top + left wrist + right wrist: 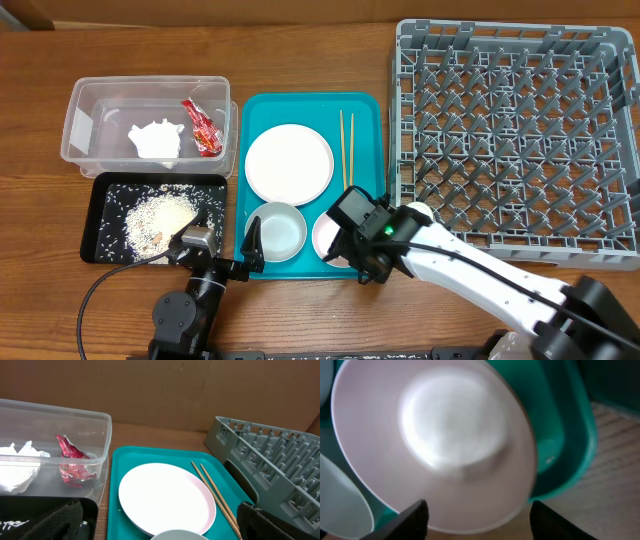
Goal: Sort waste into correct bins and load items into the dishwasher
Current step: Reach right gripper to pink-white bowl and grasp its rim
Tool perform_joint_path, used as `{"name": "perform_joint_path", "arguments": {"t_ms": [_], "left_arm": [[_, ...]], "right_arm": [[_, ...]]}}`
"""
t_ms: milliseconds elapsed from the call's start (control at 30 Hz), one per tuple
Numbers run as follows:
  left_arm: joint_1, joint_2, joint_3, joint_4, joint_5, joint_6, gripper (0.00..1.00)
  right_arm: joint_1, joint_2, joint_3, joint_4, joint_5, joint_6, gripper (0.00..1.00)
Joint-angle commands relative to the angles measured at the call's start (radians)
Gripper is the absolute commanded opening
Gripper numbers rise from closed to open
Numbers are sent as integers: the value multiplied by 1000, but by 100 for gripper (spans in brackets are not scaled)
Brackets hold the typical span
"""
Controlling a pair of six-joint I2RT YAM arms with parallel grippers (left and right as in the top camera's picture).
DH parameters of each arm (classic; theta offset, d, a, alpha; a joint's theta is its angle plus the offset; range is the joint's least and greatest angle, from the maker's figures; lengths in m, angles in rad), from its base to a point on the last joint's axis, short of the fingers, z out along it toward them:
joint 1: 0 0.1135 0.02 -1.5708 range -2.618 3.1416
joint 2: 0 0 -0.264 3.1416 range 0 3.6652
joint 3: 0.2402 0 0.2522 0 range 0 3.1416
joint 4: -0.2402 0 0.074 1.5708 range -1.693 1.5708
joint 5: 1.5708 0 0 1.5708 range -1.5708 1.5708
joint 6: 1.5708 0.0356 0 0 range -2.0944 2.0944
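Observation:
The pale pink bowl [450, 435] fills the right wrist view on the turquoise tray [570, 435]. My right gripper [477, 522] straddles its near rim with the jaws apart, one finger over the bowl and the other off it above the wood. From overhead this gripper [345, 255] covers part of the pink bowl [325, 235]. The grey-white bowl [278, 230], white plate [289, 163] and chopsticks [346, 148] also lie on the tray. My left gripper [225, 255] hangs open and empty at the tray's near left corner. Red packet [203, 127] and paper [158, 140] lie in the clear tub [85, 110]. Rice [160, 215] covers the black tray [105, 240].
The grey dish rack [515, 130] stands at the right, close against the turquoise tray [375, 110]. In the left wrist view the plate [165, 497], chopsticks [215, 495], tub [95, 445] and rack [275, 460] lie ahead. Bare wood runs along the near edge.

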Motion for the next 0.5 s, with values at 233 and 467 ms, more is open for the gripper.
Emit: {"name": "perform_joint_path", "arguments": {"t_ms": [233,467], "left_arm": [[11,-10,-4,-1,7,-11,100],[11,-10,-4,-1,7,-11,100]], "right_arm": [[-3,16,-5,4,-21,95,46],[5,16,-8,-14,-43,103,42]]}}
